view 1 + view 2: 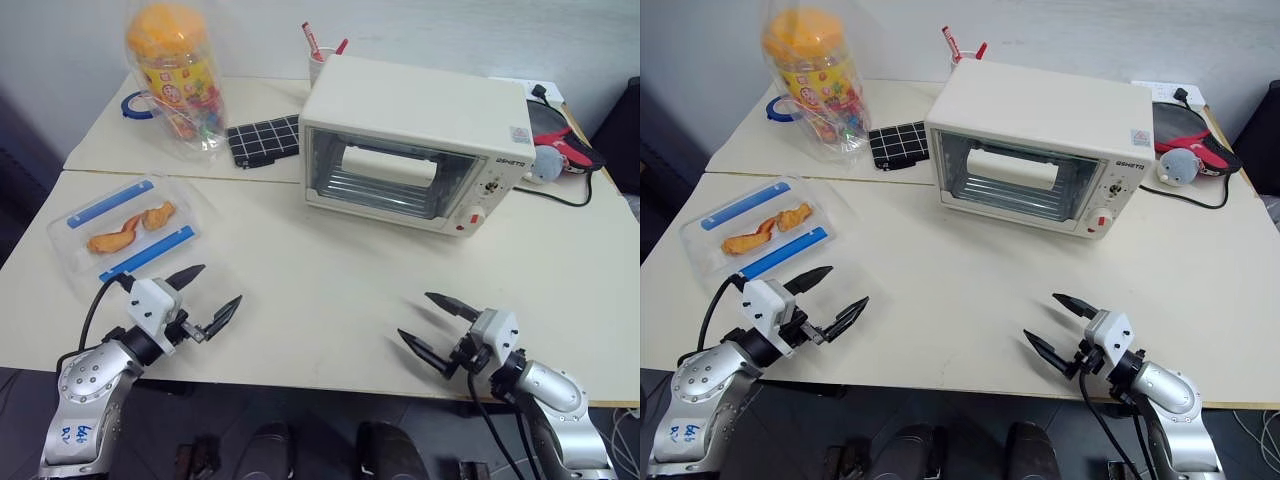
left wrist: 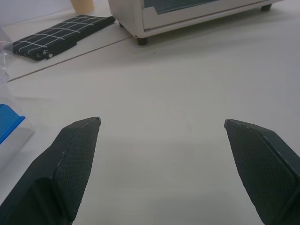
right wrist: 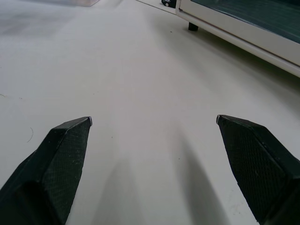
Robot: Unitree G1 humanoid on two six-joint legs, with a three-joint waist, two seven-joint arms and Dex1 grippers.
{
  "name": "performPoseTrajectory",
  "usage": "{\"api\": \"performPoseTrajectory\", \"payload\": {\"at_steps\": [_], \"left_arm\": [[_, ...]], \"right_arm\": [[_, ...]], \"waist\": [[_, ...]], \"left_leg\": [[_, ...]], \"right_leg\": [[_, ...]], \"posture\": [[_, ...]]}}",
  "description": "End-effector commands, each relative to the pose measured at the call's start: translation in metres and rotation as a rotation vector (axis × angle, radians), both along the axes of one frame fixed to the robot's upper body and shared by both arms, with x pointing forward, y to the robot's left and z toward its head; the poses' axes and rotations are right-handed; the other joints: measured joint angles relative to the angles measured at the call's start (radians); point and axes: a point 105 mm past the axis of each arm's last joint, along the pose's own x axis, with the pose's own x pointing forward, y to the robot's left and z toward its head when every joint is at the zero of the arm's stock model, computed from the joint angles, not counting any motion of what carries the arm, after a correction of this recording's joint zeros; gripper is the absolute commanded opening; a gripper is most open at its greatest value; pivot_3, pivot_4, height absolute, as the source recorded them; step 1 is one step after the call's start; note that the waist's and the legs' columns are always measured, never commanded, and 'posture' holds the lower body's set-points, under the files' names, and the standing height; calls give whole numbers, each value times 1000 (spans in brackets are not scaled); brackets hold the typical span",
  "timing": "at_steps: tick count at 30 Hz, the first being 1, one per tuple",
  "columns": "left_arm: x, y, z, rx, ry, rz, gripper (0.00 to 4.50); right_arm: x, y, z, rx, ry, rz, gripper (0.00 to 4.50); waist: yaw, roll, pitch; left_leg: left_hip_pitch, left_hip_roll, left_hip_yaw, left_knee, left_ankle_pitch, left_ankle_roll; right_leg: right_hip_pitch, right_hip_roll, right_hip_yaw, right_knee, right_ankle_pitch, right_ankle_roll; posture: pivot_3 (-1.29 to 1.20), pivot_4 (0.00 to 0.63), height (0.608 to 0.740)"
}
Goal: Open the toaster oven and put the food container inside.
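The cream-white toaster oven point(image 1: 405, 150) sits far on the table point(image 1: 330, 290), glass door shut, pale knobs at right; the clear, blue-clipped food container point(image 1: 125, 232) lies at the left; left gripper point(image 1: 212, 296) and right gripper point(image 1: 428, 322) hover wide, empty.

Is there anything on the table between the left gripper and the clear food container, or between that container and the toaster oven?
Bare tabletop separates the open left gripper from the shallow clear plastic food container with blue clips. Nothing stands between it and the cream-white toaster oven either, but the oven's glass door is shut, blocking entry.
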Motion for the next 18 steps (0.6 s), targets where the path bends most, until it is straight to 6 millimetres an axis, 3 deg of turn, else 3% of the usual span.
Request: {"api": "performPoseTrajectory", "payload": {"at_steps": [1,5,8,18], "left_arm": [[-3,-1,19,-94,13,-68,4500],[-5,-12,53,-229,50,-283,4500],[-1,-14,66,-227,35,-338,4500],[15,-41,82,-200,-8,-486,4500]], "right_arm": [[1,-6,22,11,-81,-25,4458],[4,-32,52,114,-108,-155,4458],[11,-35,69,151,-118,-170,4458],[73,7,122,257,-99,-82,4458]], "waist": [[2,0,0],[8,1,0],[5,1,0],[-20,1,1]], "left_leg": [[0,0,0,0,0,0],[-1,0,-1,1,0,0],[-1,-1,-1,1,0,0],[-1,1,3,0,0,-1]], "right_leg": [[0,0,0,0,0,0],[0,-1,0,1,0,0],[1,-1,0,0,0,0],[-3,2,2,2,0,0]], "posture": [[0,150,740],[0,150,740],[0,150,740],[0,150,740]]}}
